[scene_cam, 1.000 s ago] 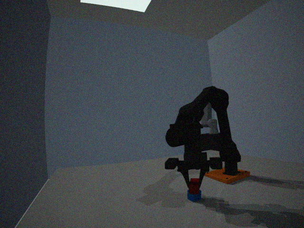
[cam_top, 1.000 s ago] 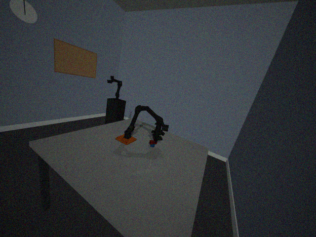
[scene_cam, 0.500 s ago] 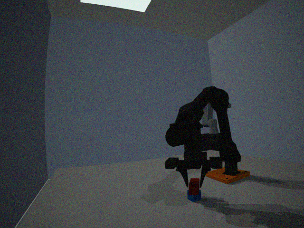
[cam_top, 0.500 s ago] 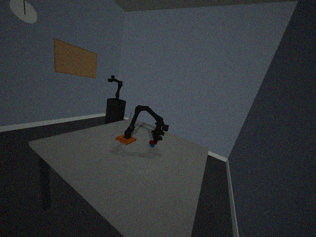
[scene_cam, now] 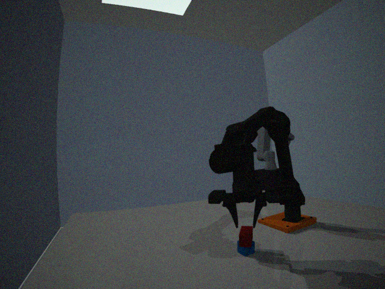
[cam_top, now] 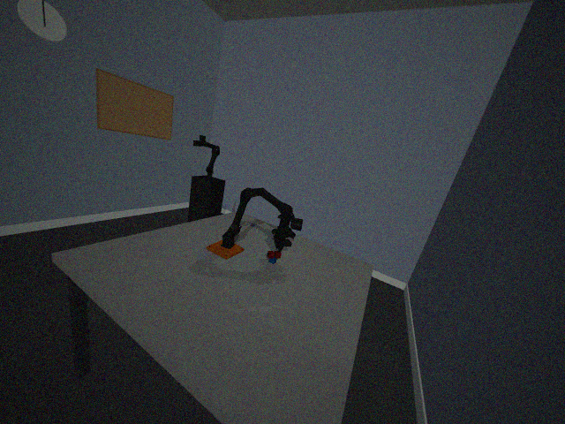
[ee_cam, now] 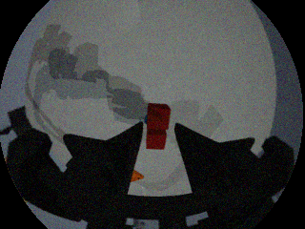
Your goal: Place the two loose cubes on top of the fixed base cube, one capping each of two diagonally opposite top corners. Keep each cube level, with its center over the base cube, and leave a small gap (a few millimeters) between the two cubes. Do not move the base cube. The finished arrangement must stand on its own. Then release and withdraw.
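Observation:
The blue base cube (cam_top: 272, 261) (scene_cam: 245, 250) stands on the table; only a sliver shows in the wrist view. Two red cubes sit on top of it. One red cube (cam_top: 270, 254) (ee_cam: 155, 140) is nearer the arm's base, and the other red cube (cam_top: 277, 254) (ee_cam: 158, 114) is farther out. They look level and side by side; I cannot tell the gap between them. In the exterior view they overlap as one red shape. My gripper (scene_cam: 245, 227) (ee_cam: 159, 125) is open and points down, its tips on either side at about the red cubes' top height, with space beside them.
The arm stands on an orange base plate (cam_top: 218, 252) (scene_cam: 270, 223) behind the cubes. The table (cam_top: 255, 329) (scene_cam: 139, 254) bears dark arm shadows. A second arm (cam_top: 212, 157) stands on a black pedestal (cam_top: 206, 196) beyond the table.

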`<state>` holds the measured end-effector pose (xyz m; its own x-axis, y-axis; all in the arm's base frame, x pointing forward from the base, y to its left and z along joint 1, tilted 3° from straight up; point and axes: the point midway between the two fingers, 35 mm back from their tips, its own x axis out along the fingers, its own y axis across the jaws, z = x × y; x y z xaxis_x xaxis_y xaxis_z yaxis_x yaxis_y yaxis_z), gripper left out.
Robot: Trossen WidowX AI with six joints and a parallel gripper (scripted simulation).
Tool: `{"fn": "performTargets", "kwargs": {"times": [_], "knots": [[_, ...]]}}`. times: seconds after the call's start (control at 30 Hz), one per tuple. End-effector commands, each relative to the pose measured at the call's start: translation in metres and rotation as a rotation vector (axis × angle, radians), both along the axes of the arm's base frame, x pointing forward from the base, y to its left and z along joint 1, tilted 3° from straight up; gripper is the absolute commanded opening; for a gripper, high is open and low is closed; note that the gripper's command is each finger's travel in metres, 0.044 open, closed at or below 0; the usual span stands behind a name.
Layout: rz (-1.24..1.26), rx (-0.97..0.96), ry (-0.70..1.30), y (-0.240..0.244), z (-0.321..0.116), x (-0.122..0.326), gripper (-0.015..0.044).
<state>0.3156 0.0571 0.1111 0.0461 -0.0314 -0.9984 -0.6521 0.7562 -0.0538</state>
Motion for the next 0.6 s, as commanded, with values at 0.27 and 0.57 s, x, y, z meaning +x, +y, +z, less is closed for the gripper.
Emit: {"fn": "performTargets", "kwargs": {"times": [0.27, 0.57], "knots": [[-0.004, 0.0, -0.001, 0.001, 0.022, -0.001, 0.0205], [-0.003, 0.001, -0.001, 0.001, 0.035, -0.002, 0.0231]]}}
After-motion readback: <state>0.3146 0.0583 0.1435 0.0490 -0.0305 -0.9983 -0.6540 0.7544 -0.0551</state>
